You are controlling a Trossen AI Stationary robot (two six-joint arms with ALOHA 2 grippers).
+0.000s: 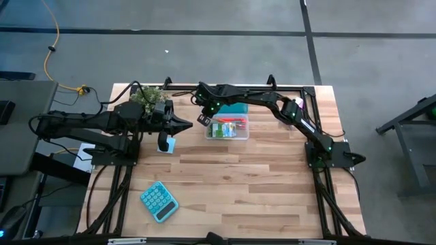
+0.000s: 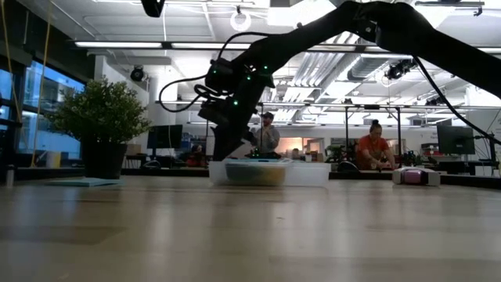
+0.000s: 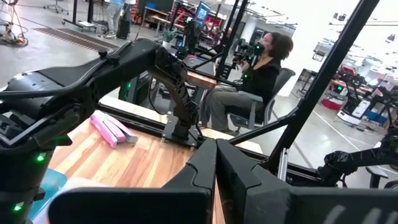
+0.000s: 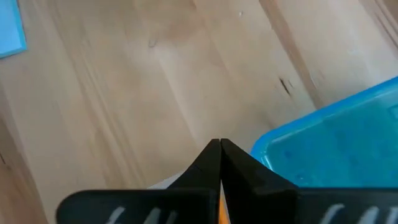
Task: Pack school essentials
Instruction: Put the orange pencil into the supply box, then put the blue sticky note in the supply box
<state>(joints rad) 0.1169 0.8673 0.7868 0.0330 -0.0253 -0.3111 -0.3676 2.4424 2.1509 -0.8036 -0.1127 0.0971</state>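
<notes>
The right gripper [image 1: 202, 120], fingers together just left of the clear box [image 1: 227, 128], should be raised clear before travelling.

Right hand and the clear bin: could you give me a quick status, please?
Right hand shut at the clear bin's left edge, nothing visibly held. Left hand shut, idle beside it. Stationery already inside the bin. Nothing blocking.

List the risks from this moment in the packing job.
1. The right end effector is shut at the left edge of the clear bin; whether it holds anything cannot be told, so it may have closed on nothing.
2. It hangs close to the bin's wall and could nudge the bin when moving.
3. The left end effector, shut, points toward the right one; the arms could collide.
</notes>
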